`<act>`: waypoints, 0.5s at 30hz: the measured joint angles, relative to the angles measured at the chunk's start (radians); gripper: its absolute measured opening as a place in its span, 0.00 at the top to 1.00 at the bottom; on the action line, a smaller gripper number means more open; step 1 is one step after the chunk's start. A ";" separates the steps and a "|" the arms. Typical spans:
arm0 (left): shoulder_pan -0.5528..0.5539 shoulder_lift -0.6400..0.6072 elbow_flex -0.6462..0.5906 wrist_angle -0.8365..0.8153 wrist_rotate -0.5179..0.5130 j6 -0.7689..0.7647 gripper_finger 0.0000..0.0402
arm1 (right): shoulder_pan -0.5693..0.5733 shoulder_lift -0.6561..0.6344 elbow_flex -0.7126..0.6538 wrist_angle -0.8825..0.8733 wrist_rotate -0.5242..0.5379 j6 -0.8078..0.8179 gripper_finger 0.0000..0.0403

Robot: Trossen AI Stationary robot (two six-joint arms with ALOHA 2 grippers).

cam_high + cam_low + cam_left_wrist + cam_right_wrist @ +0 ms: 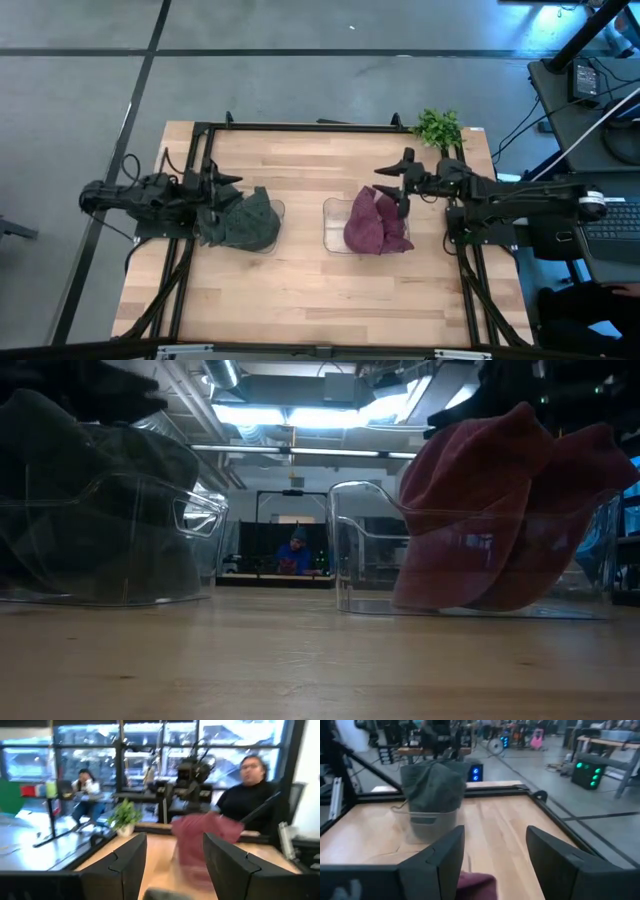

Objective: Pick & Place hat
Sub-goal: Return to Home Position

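Observation:
A dark grey hat (245,222) sits in a clear bin (276,212) left of the table's centre; it also shows in the low view (90,500) and the right wrist view (432,787). A maroon hat (375,225) lies in a second clear bin (334,225) right of centre, draped over its rim (490,510), and shows in the left wrist view (200,837). My left gripper (222,192) is open above the grey hat's left edge (172,865). My right gripper (403,183) is open above the maroon hat's right side (495,865).
A small green plant (438,127) stands at the table's far right corner. Bare wooden table (300,290) spreads toward the near edge. Black frame rails (300,127) run along the far side. People sit in the room beyond the table (250,795).

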 joint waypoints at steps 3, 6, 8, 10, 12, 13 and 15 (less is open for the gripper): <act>0.055 0.001 -0.016 -0.011 0.004 -0.005 0.53 | -0.029 -0.002 -0.049 0.087 0.000 0.015 0.48; 0.107 0.000 -0.018 -0.024 0.031 -0.002 0.53 | -0.056 -0.004 -0.099 0.142 0.000 0.019 0.48; 0.143 0.000 -0.019 -0.024 0.072 0.007 0.53 | -0.073 -0.004 -0.134 0.181 -0.001 0.027 0.48; 0.181 0.000 -0.019 -0.026 0.117 -0.001 0.53 | -0.091 -0.004 -0.166 0.215 -0.007 0.041 0.48; 0.218 0.000 -0.019 -0.025 0.164 -0.005 0.53 | -0.109 -0.004 -0.199 0.262 -0.034 0.052 0.48; 0.236 0.000 -0.021 -0.023 0.181 -0.006 0.53 | -0.117 -0.004 -0.217 0.294 -0.049 0.058 0.48; 0.271 0.000 -0.033 -0.011 0.190 -0.010 0.53 | -0.130 -0.004 -0.247 0.349 -0.066 0.070 0.48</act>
